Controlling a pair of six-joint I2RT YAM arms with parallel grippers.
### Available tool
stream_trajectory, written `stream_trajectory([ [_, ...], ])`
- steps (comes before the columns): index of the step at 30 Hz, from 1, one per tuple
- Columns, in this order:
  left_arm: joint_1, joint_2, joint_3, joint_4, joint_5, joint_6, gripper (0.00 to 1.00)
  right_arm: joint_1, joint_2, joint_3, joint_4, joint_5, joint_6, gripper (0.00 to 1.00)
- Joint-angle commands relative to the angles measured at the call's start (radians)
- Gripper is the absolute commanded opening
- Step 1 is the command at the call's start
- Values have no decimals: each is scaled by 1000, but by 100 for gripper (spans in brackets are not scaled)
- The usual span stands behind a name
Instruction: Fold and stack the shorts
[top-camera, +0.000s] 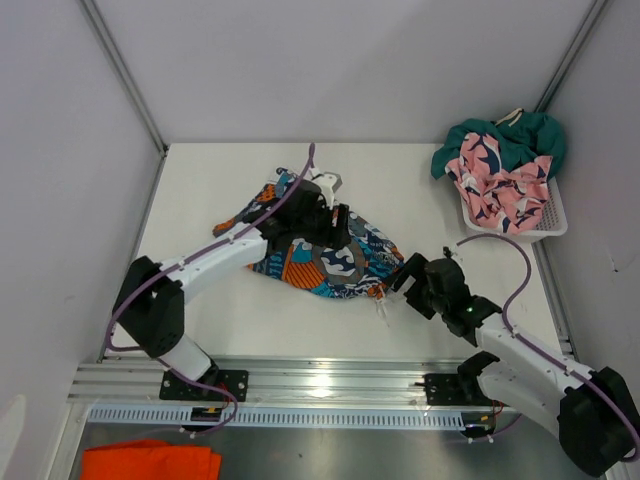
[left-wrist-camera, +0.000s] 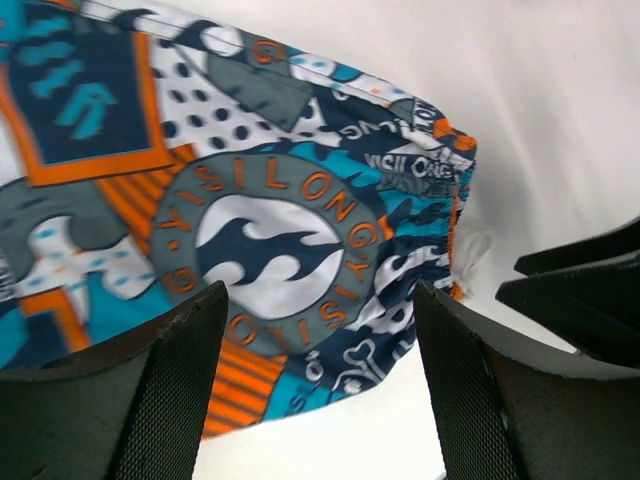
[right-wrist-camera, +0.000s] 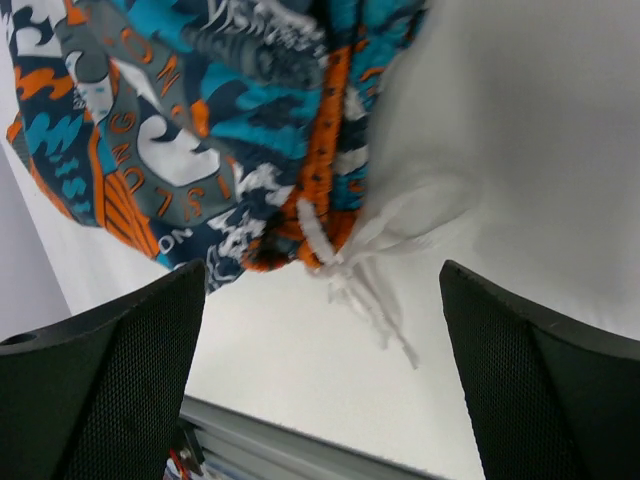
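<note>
Blue-orange shorts (top-camera: 330, 270) on table (top-camera: 215, 185), pink shorts (top-camera: 500, 185) and teal shorts (top-camera: 512, 140) in one basket (top-camera: 548, 224), both jaws wide.

The print shorts (top-camera: 335, 262) lie mid-desk (top-camera: 220, 170). The left hand (top-camera: 338, 222) is over their far part, and the right hand (top-camera: 408, 275) is just beside their near right corner. Far right, the basket (top-camera: 548, 222) holds the shark shorts (top-camera: 500, 185), with the plain shorts (top-camera: 510, 135) behind them. A cloth (top-camera: 150, 460) lies near left, off the desk.
</note>
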Motion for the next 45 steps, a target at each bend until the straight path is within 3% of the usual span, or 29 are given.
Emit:
stream_trajectory([
  [1,-23,72,8,109,76,-35,76,-86,-15,-17,89,-134,-98,99],
  [6,-49,183,56,129,70,-44,74,-225,102,2,162,-218,-168,98],
  [8,-52,204,53,147,71,-58,74,-264,149,-16,282,-270,-184,97],
  [12,-57,247,30,179,59,-87,72,-287,257,-26,399,-301,-196,97],
  [19,-60,312,22,195,53,-118,60,-286,404,-76,633,-390,-125,96],
  [26,-75,394,39,195,53,-130,48,-216,461,-96,656,-327,-84,97],
  [38,-101,479,74,184,68,-163,45,-219,542,-84,696,-333,-41,97],
  [45,-112,484,70,176,45,-152,44,-232,621,-167,968,-418,65,88],
])
